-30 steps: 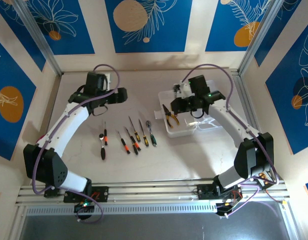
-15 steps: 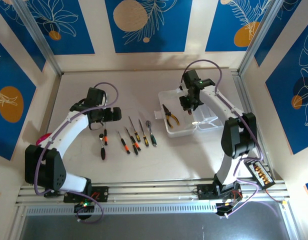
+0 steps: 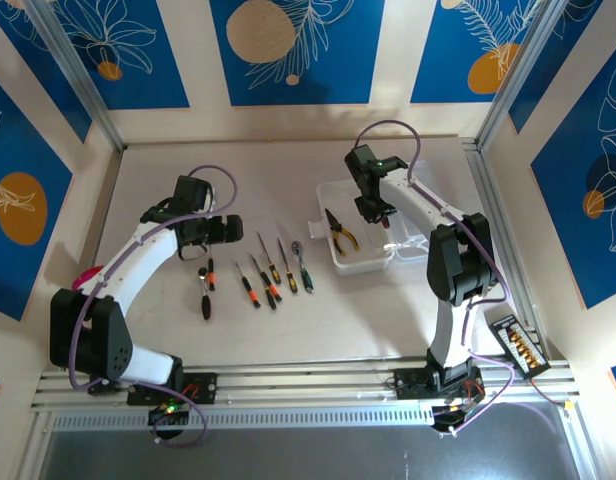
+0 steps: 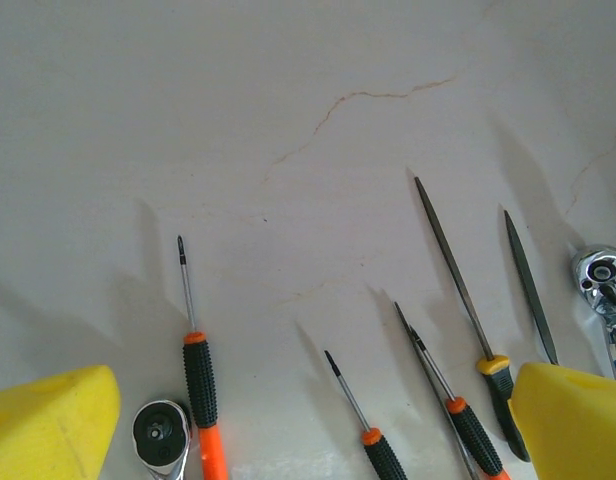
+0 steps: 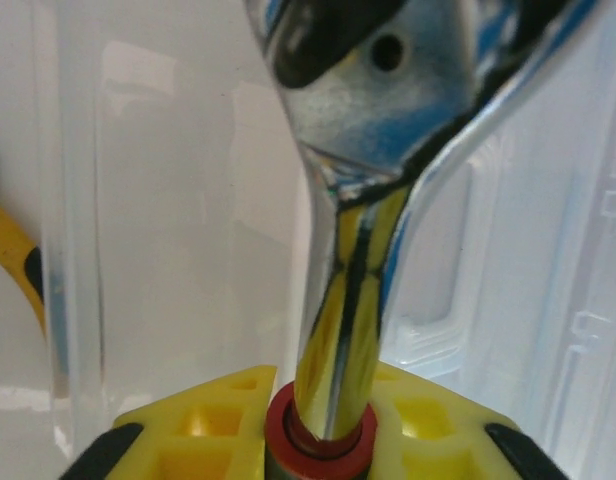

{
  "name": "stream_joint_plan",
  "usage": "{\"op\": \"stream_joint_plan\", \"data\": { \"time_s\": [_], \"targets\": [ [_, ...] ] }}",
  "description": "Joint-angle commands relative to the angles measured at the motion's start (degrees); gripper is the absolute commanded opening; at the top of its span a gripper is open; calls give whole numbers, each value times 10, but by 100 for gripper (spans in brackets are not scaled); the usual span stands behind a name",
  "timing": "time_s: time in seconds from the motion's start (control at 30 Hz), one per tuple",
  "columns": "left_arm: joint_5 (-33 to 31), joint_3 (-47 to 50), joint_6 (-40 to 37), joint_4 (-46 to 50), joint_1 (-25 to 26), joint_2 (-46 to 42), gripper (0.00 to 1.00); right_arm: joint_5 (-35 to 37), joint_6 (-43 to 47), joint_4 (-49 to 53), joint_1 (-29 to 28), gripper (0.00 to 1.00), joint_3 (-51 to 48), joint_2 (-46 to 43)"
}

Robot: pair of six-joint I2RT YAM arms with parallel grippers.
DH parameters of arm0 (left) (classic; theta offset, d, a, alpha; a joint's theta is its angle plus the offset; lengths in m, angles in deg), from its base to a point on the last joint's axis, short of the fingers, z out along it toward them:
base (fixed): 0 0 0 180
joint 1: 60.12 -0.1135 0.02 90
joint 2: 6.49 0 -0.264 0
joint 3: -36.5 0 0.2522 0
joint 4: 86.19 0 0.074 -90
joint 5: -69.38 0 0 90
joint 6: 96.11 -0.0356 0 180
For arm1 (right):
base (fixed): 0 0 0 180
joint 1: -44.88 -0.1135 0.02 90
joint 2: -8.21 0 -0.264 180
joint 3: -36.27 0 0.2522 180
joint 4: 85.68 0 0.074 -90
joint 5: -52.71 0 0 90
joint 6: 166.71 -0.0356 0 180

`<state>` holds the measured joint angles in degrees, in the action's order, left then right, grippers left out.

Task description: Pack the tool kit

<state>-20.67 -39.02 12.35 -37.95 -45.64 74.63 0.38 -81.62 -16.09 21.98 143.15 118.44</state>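
Right hand (image 3: 378, 212) grips a chrome tool (image 5: 338, 250) over the clear box (image 3: 360, 262)

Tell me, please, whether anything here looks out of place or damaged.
Nothing is spilled or broken. The one oddity is a thin brownish crack-like line in the tabletop beyond the screwdrivers; crack or veining, I cannot tell. The chrome tool in the right gripper is held over the clear box.

Beige tabletop (image 3: 288, 335), blue leaf-print wall panels (image 3: 338, 70), alu rail (image 3: 308, 380) near edge.
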Motion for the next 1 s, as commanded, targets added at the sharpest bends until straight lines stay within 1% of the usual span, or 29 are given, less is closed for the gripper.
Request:
{"op": "stream_joint_plan", "data": {
  "time_s": [0.0,0.17,0.4,0.43,0.5,0.57,0.6,0.63,0.7,0.87,0.97],
  "targets": [
    [8,2,-10,-8,-4,5,100,37,-7,14,-2,27,15,3],
    [8,5,-9,-6,-8,5,100,28,-4,13,-3,43,19,-1],
    [10,7,-7,-6,-9,7,100,0,4,21,-13,57,34,-18],
    [13,7,-7,-6,-9,9,100,-8,4,22,-14,61,36,-23],
    [17,6,-8,-5,-9,13,100,-22,3,23,-17,74,39,-32],
    [26,7,-9,-5,-9,17,100,-41,4,25,-20,93,41,-45],
    [32,7,-11,-5,-9,18,100,-45,6,22,-21,97,41,-52],
    [37,8,-10,-5,-9,20,100,-50,10,18,-24,99,38,-60],
    [49,11,-11,-11,-9,20,100,-66,13,16,-27,99,36,-73],
    [66,19,0,-23,-3,30,100,-136,7,-7,-27,99,16,-115],
    [73,20,6,-24,13,48,96,-177,-3,-25,-27,99,-7,-137]
  ]
}}
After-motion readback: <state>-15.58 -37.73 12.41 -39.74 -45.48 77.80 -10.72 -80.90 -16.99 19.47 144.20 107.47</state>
